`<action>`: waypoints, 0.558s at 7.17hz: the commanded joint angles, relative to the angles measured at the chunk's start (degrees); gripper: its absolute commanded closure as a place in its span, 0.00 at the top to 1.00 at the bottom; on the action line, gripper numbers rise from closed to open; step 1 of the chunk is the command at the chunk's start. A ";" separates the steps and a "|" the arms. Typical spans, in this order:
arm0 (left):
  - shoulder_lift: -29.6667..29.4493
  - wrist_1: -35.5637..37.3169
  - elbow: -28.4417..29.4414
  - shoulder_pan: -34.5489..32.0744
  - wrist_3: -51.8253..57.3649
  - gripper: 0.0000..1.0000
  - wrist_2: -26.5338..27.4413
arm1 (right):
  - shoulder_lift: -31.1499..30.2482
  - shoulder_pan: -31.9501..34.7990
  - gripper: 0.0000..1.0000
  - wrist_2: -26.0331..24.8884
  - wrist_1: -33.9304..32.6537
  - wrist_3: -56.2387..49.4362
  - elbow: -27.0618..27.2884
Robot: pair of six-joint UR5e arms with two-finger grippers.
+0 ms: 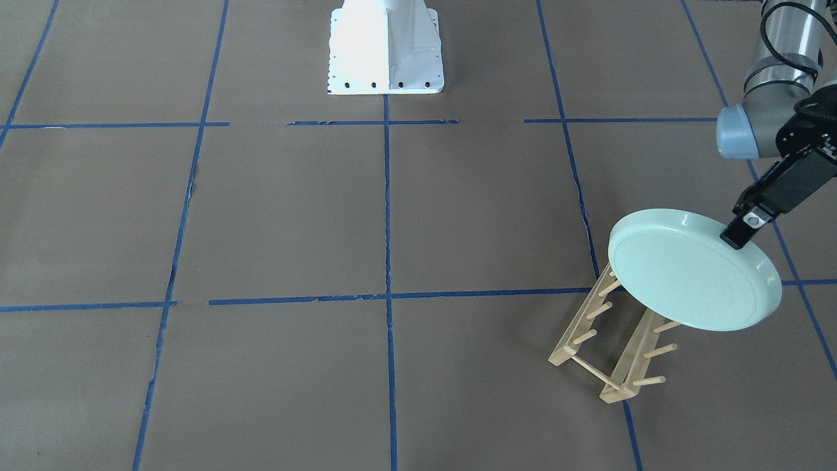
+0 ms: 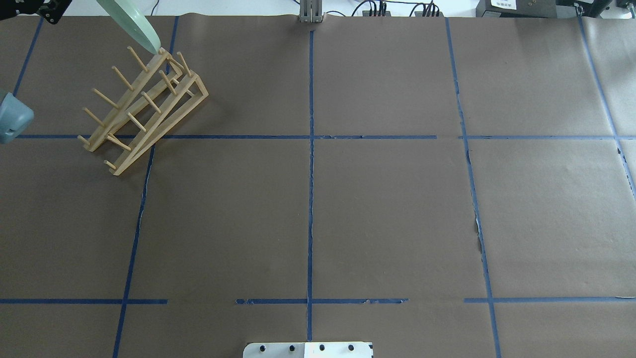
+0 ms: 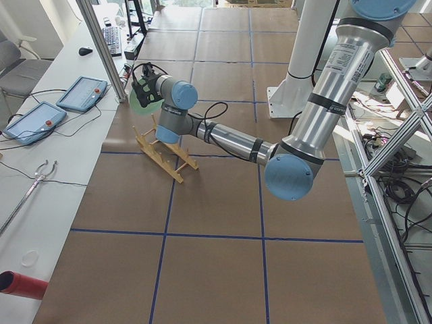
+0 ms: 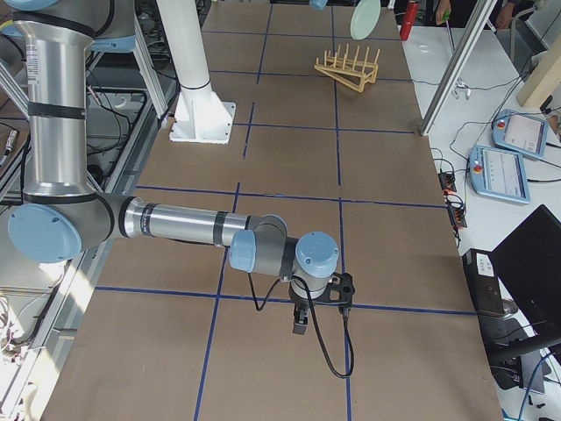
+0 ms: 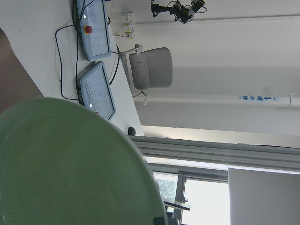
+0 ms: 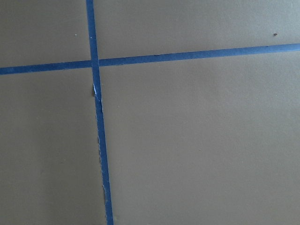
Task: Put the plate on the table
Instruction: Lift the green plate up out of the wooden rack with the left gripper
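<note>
The pale mint-green plate point(image 1: 693, 271) is held tilted on edge over the far end of the wooden peg rack point(image 1: 614, 340). My left gripper point(image 1: 737, 237) is shut on the plate's upper rim. I cannot tell whether the plate's lower edge touches the rack. In the overhead view the plate point(image 2: 131, 22) is at the top left above the rack point(image 2: 144, 107). It fills the lower left of the left wrist view point(image 5: 70, 164). My right gripper point(image 4: 301, 323) hangs low over the brown-paper table point(image 1: 294, 216), far from the plate; I cannot tell if it is open or shut.
The white robot base point(image 1: 386, 49) stands at the table's middle edge. Blue tape lines point(image 6: 96, 108) divide the paper into squares. Teach pendants point(image 3: 81, 93) and cables lie on a side bench beyond the rack.
</note>
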 commanded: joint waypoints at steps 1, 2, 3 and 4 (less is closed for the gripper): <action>-0.33 17.59 -11.09 -0.31 11.80 0.00 -3.10 | 0.00 0.00 1.00 0.00 0.00 0.00 0.00; -0.50 24.00 -14.70 -0.40 16.46 0.00 -3.64 | 0.00 0.00 1.00 0.00 0.00 0.00 0.00; -1.03 31.12 -17.78 -0.22 21.29 0.00 -3.64 | 0.00 0.00 1.00 0.00 0.00 0.00 0.00; -2.08 37.54 -20.16 0.39 25.17 0.00 -3.47 | 0.00 0.00 1.00 0.00 0.00 0.00 0.00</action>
